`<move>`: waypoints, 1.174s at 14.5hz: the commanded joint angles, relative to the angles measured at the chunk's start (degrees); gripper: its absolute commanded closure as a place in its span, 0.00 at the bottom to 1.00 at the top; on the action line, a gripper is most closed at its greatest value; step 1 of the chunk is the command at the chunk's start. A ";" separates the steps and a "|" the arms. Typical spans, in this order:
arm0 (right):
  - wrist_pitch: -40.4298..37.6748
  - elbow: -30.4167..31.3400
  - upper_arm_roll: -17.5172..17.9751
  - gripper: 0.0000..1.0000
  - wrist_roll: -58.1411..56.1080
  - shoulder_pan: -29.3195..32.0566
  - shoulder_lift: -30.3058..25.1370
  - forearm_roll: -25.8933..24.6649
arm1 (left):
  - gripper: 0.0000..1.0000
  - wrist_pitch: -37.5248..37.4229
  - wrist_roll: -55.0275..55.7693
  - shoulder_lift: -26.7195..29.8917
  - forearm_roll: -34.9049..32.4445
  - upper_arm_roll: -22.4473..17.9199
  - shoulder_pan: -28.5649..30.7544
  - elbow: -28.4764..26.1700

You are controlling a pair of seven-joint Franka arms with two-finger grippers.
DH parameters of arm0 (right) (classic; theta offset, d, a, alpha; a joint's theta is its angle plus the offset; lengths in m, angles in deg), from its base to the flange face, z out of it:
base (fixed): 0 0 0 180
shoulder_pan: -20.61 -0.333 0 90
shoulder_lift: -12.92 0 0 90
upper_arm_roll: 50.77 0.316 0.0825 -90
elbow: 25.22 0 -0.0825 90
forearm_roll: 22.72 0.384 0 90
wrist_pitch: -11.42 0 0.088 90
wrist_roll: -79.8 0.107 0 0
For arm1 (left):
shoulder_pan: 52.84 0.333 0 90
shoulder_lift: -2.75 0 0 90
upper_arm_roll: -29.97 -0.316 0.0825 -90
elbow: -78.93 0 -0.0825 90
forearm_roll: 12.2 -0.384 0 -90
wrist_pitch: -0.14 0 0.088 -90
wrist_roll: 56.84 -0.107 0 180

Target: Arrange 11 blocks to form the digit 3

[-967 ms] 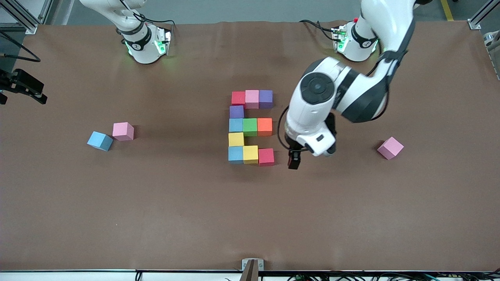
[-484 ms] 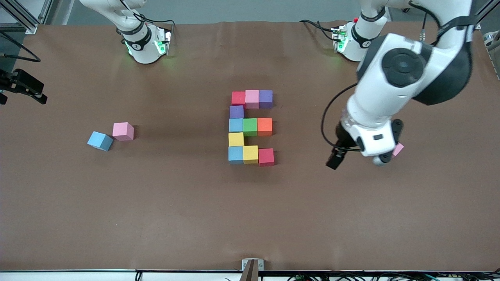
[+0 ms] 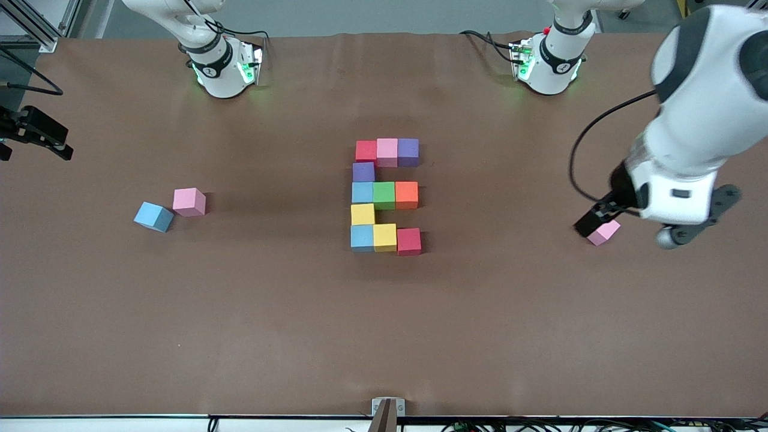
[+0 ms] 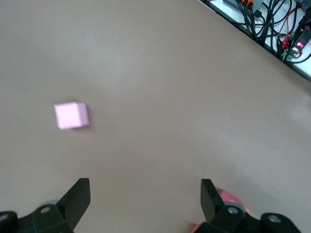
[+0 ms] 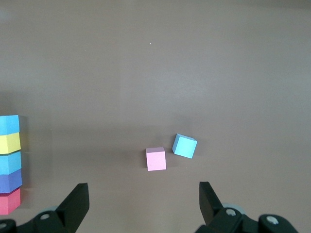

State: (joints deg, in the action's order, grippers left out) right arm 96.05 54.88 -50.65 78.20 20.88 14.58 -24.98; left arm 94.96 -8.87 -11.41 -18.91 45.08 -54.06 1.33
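The digit 3 (image 3: pixel 385 195) was found laid out at the middle of the table (image 3: pixel 300 336), eleven blocks in all: three bars of three joined by a purple cube (image 3: pixel 363 172) and a yellow cube (image 3: pixel 362 214), both on the side toward the right arm's end, so that it read as a 3 from the robots' side. Judged from this, the figure was complete and the remaining cubes were spares. The red cube (image 3: pixel 408 241) closing the bar nearest the front camera sat slightly out of line with its neighbours. The left gripper (image 3: pixel 624 223) was seen in the air over a lone pink cube (image 3: pixel 603 232) toward the left arm's end of the table, jaws spread wide and empty; in the left wrist view that cube (image 4: pixel 71 115) lay well clear of them. The right gripper (image 5: pixel 143 201) was held high by a waiting arm, its jaws likewise wide and empty, looking down on a loose pink cube (image 3: pixel 189 201) and a blue cube (image 3: pixel 153 216), set corner to corner toward the right arm's end. The table was covered by a plain brown mat, faintly creased. Aluminium framing was noted at the corners and cabling along the edge nearest the front camera.
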 commanded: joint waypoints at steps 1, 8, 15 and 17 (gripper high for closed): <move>-0.43 -0.29 0.31 0.00 0.72 0.25 -0.17 0.32 | 0.00 -1.39 -7.51 3.16 1.08 -0.08 0.95 -1.06; -2.19 2.60 0.05 0.00 0.54 0.69 -1.74 0.84 | 0.00 -12.01 -32.10 8.00 1.26 -6.57 1.30 -1.50; 4.57 12.97 -0.39 0.00 0.54 0.87 -8.78 2.43 | 0.00 -13.87 -39.35 16.25 2.84 -9.40 2.01 -9.92; 4.67 11.58 -0.30 0.00 0.54 0.78 -8.26 2.43 | 0.00 -13.61 -40.05 18.98 3.89 -10.19 1.92 -13.70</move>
State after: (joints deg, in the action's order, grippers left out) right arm 99.14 64.02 -51.21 78.21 21.13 8.71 -23.51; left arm 80.77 -47.08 3.12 -16.85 35.87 -52.20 -6.75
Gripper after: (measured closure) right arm 0.000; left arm 0.000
